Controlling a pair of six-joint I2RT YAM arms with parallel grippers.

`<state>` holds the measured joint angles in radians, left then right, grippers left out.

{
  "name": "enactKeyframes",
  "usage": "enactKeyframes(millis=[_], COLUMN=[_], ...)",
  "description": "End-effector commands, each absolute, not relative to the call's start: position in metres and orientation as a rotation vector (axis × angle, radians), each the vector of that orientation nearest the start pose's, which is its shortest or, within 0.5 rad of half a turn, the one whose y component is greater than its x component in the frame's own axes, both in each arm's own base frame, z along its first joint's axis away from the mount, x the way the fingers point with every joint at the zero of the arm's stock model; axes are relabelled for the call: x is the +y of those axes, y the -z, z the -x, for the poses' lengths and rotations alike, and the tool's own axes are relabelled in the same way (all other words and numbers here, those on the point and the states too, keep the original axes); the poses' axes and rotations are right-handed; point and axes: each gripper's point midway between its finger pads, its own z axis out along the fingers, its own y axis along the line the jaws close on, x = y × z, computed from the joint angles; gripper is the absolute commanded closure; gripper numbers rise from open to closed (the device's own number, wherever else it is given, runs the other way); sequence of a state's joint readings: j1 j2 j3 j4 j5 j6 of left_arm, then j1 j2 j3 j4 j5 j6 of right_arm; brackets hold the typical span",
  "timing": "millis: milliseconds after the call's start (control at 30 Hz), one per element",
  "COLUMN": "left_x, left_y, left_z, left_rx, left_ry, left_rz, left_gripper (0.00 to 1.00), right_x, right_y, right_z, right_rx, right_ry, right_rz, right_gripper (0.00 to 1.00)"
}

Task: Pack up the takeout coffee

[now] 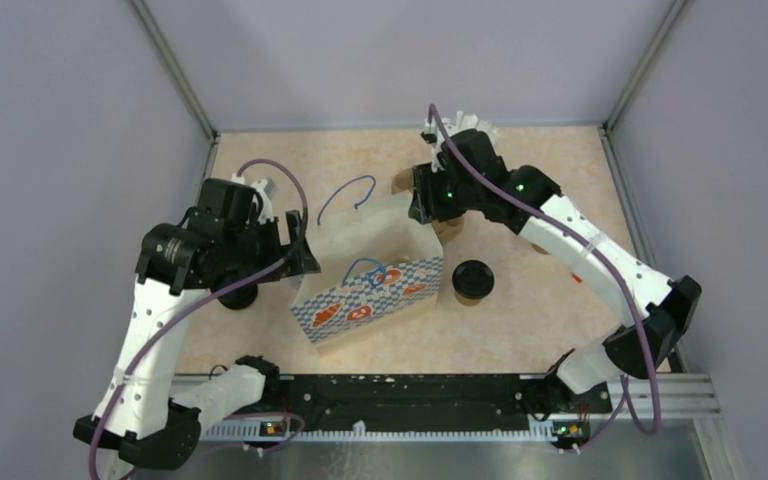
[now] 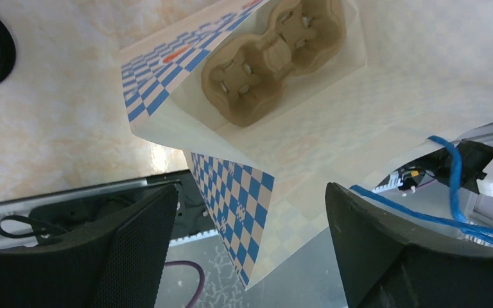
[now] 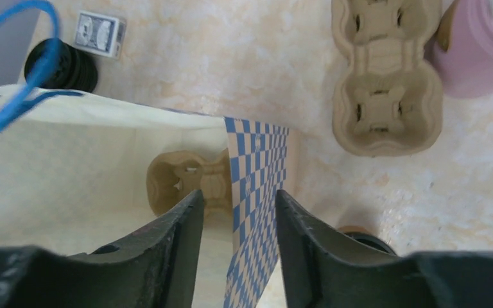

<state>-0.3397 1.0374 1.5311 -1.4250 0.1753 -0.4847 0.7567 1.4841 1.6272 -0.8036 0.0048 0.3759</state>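
The takeout coffee (image 1: 472,280), a brown paper cup with a black lid, stands on the table right of the checkered paper bag (image 1: 365,285). In the right wrist view only the coffee's lid edge (image 3: 361,236) shows behind a finger. The bag stands open with a moulded cup carrier (image 2: 276,58) at its bottom. My left gripper (image 1: 300,255) (image 2: 250,189) is open at the bag's left rim, one corner of the rim between its fingers. My right gripper (image 1: 422,208) (image 3: 239,192) straddles the bag's checkered wall (image 3: 253,205) at the far right rim, jaws narrow but apart from the paper.
A second cup carrier (image 3: 385,77) lies beyond the bag, beside a pink cup (image 3: 481,51) of straws. A stack of black lids (image 1: 238,295) (image 3: 61,64) and a small card box (image 3: 99,31) sit left of the bag. Blue bag handles (image 1: 360,190) stick up.
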Motion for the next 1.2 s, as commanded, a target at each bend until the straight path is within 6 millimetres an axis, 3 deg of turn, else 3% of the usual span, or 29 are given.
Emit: enactKeyframes(millis=[0, 167, 267, 367, 467, 633, 733, 800, 900, 1000, 1067, 1167], left_x=[-0.119, -0.105, -0.096, -0.093, -0.091, -0.081, -0.084, -0.091, -0.096, -0.090, -0.085, -0.080], left_y=[-0.275, -0.271, -0.278, -0.300, -0.324, -0.395, -0.412, -0.396, -0.348, -0.308, -0.299, -0.299], left_z=[-0.160, -0.175, -0.188, -0.210, -0.242, -0.293, -0.299, -0.295, -0.279, -0.258, -0.245, -0.235], left_rx=[2.626, 2.605, 2.556, 2.441, 2.287, 1.978, 1.870, 1.885, 2.000, 2.083, 2.100, 2.125], left_ry=[0.600, 0.454, 0.372, 0.334, 0.275, 0.151, 0.179, 0.232, 0.288, 0.302, 0.303, 0.293], left_rz=[0.136, 0.034, 0.011, -0.017, -0.072, -0.104, -0.098, -0.099, -0.083, -0.029, 0.004, 0.036], left_gripper=[0.12, 0.26, 0.53, 0.76, 1.00, 1.00, 1.00, 1.00, 1.00, 0.80, 0.76, 0.56], right_x=[0.290, 0.287, 0.296, 0.304, 0.314, 0.325, 0.332, 0.335, 0.332, 0.329, 0.322, 0.314], right_y=[-0.270, -0.285, -0.292, -0.301, -0.318, -0.355, -0.364, -0.354, -0.327, -0.303, -0.287, -0.282], right_z=[-0.279, -0.290, -0.292, -0.297, -0.309, -0.340, -0.347, -0.344, -0.337, -0.326, -0.322, -0.315], right_rx=[2.276, 2.223, 2.176, 2.114, 2.013, 1.838, 1.755, 1.741, 1.741, 1.690, 1.693, 1.695], right_ry=[-0.588, -0.564, -0.617, -0.649, -0.670, -0.626, -0.641, -0.664, -0.679, -0.687, -0.654, -0.656], right_rz=[0.493, 0.419, 0.437, 0.461, 0.475, 0.471, 0.482, 0.503, 0.514, 0.557, 0.578, 0.569], right_gripper=[0.63, 0.72, 0.80, 0.97, 1.00, 1.00, 1.00, 1.00, 1.00, 1.00, 1.00, 1.00])
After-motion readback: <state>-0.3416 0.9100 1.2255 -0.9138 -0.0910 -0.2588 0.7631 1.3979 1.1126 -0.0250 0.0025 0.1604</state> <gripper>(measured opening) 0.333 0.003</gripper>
